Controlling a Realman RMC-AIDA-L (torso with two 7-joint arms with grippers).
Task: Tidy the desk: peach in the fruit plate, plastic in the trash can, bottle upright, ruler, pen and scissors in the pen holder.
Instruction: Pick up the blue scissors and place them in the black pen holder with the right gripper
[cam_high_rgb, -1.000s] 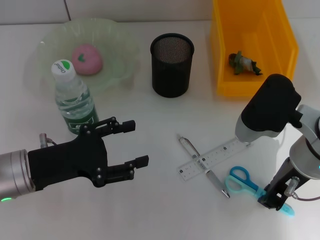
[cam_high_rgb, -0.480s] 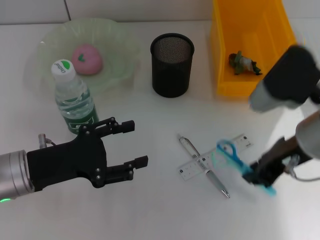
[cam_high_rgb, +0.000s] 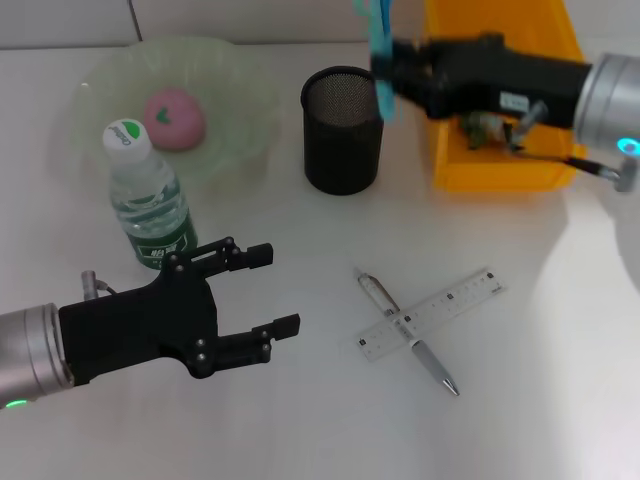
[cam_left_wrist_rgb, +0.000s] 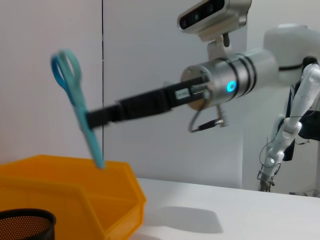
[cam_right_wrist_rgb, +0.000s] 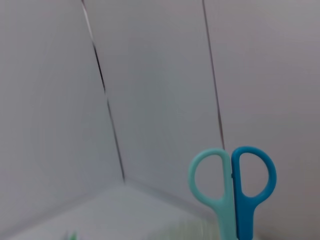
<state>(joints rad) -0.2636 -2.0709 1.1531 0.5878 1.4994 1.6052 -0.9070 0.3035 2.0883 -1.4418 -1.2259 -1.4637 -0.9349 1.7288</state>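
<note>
My right gripper (cam_high_rgb: 388, 72) is shut on the blue and teal scissors (cam_high_rgb: 379, 40) and holds them upright in the air, just above the right rim of the black mesh pen holder (cam_high_rgb: 343, 135). The left wrist view shows the scissors (cam_left_wrist_rgb: 77, 110) hanging handles up from that gripper (cam_left_wrist_rgb: 97, 119); their handles (cam_right_wrist_rgb: 232, 182) show at the lower right of the right wrist view. On the table lie the clear ruler (cam_high_rgb: 445, 305) and the pen (cam_high_rgb: 408, 332) crossed over it. The pink peach (cam_high_rgb: 175, 117) sits in the green fruit plate (cam_high_rgb: 100, 78). The bottle (cam_high_rgb: 148, 200) stands upright. My left gripper (cam_high_rgb: 280, 288) hovers open beside the bottle.
The orange bin (cam_high_rgb: 570, 60) at the back right holds a crumpled piece of plastic (cam_high_rgb: 487, 127), partly behind my right arm. The bin (cam_left_wrist_rgb: 75, 190) and the pen holder's rim (cam_left_wrist_rgb: 25, 220) also show in the left wrist view.
My right arm lifted the scissors off the table near the front right and swung them up and back to the pen holder. The left arm stayed in place.
</note>
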